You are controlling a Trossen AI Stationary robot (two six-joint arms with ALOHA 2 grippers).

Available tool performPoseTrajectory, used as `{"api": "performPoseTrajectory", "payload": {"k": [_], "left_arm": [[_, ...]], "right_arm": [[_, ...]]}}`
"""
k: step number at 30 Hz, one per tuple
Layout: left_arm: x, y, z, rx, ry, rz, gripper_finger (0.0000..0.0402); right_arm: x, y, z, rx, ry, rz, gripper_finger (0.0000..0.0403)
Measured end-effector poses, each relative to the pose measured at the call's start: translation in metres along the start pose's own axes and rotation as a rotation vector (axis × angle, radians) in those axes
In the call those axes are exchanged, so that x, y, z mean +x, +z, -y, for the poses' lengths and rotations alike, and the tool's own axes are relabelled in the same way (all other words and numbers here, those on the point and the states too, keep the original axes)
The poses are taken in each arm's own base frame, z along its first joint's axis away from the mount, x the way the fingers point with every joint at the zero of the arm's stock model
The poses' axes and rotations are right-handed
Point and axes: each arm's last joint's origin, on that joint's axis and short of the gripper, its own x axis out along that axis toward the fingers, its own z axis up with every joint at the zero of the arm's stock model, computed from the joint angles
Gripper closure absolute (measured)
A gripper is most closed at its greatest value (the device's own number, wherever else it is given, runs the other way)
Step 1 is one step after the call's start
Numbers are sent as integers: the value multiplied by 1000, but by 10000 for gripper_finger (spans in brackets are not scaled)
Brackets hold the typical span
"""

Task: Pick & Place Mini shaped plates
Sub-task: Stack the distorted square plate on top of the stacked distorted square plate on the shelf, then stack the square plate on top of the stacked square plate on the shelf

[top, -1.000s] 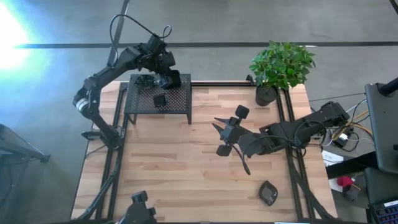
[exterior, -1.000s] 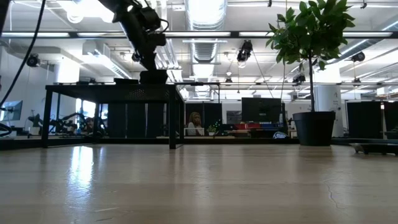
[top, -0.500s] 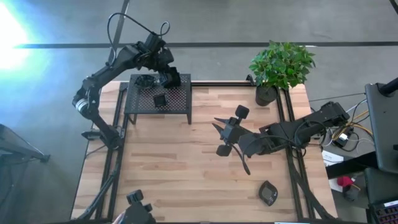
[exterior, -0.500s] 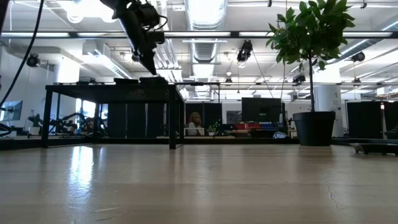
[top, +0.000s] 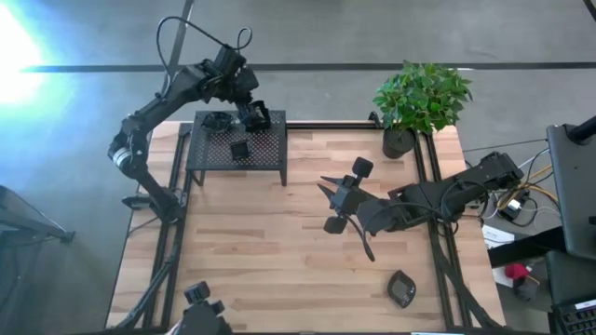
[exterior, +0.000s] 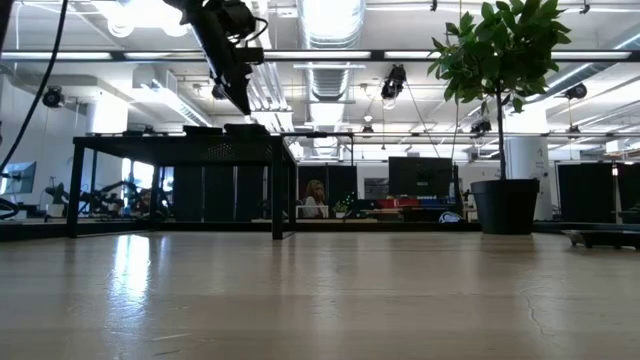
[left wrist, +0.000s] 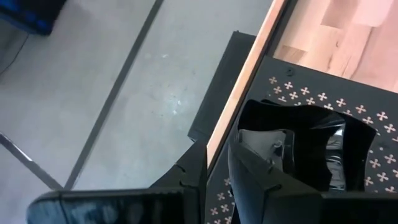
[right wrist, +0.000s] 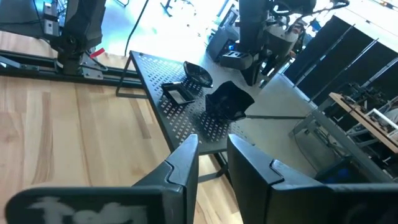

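Perforated black stand (top: 237,149): glossy black mini shaped plates (top: 240,149), left tool (top: 250,116) released above, empty.

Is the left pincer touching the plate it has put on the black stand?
Apart. In the low view the left pincer hangs above the plate on the stand, with a plain gap of bright background between them.

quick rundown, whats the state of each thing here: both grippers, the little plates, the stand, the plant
left gripper: raised just above the stand's back right corner, holding nothing
right gripper: high over mid table, holding nothing
plate at the stand's corner: resting on the stand, free of the fingers
square plate: flat on the stand, mid top
plate at the back left: resting on the stand
perforated stand: upright on the table's back left
potted plant: upright, back right
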Motion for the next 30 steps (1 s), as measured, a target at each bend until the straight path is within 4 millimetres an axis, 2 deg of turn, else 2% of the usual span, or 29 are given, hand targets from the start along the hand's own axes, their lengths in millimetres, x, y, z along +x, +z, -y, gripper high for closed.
{"api": "performPoseTrajectory", "payload": {"k": [9,15,18,21,24,27,30], "left_arm": [[15,-2,1,1,26,-23,342],[32,-7,5,15,18,-45,342],[33,-8,5,22,47,-62,342],[27,-7,3,20,75,-56,342],[13,-4,1,-2,103,-26,342],[-9,-2,5,-27,113,28,342],[-35,-3,20,17,91,67,342]], "right_arm": [[0,0,0,2,0,0,325],[0,0,0,3,0,0,327],[0,0,0,2,0,0,324],[0,0,0,3,0,0,324],[0,0,0,-1,0,0,327],[-1,0,1,3,0,1,331],[-2,1,3,23,-1,5,334]]}}
